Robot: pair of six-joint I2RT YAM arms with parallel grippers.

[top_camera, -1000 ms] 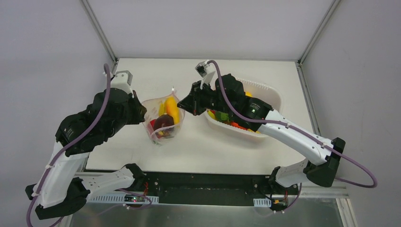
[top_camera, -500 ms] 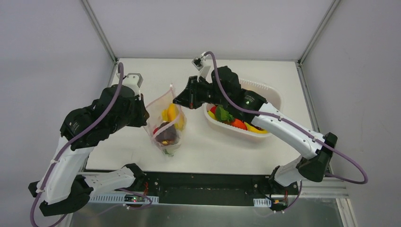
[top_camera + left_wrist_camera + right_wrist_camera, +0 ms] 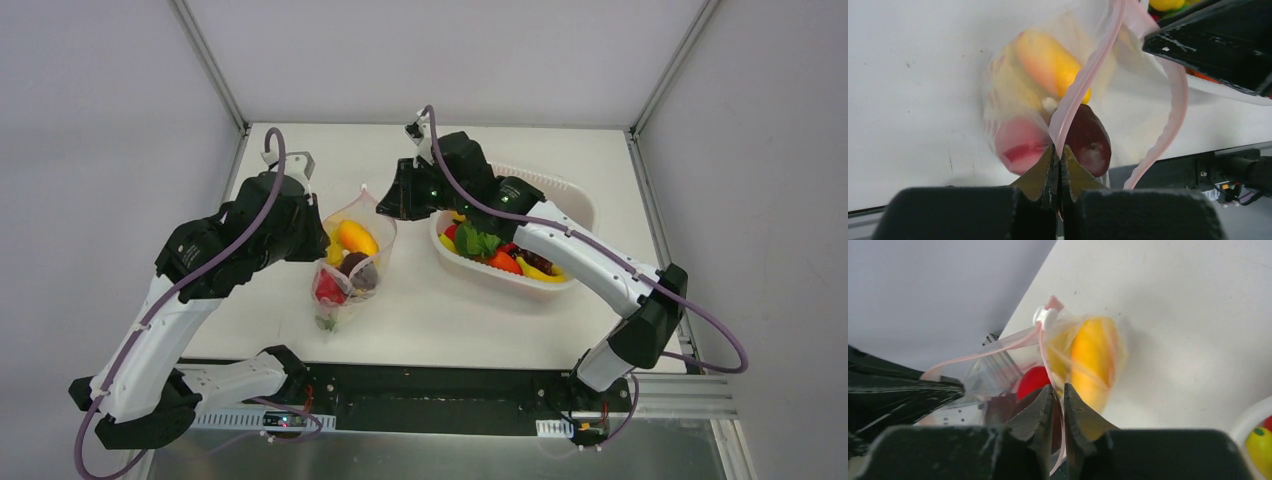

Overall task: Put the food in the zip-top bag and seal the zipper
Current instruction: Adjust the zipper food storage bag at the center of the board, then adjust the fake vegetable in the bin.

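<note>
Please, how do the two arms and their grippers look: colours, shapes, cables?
The left arm and right arm share one build: long white links and bulky black joint housings. A purple cable runs loosely along each arm. The left gripper and right gripper each have two dark fingers tapering to thin wedge tips.
</note>
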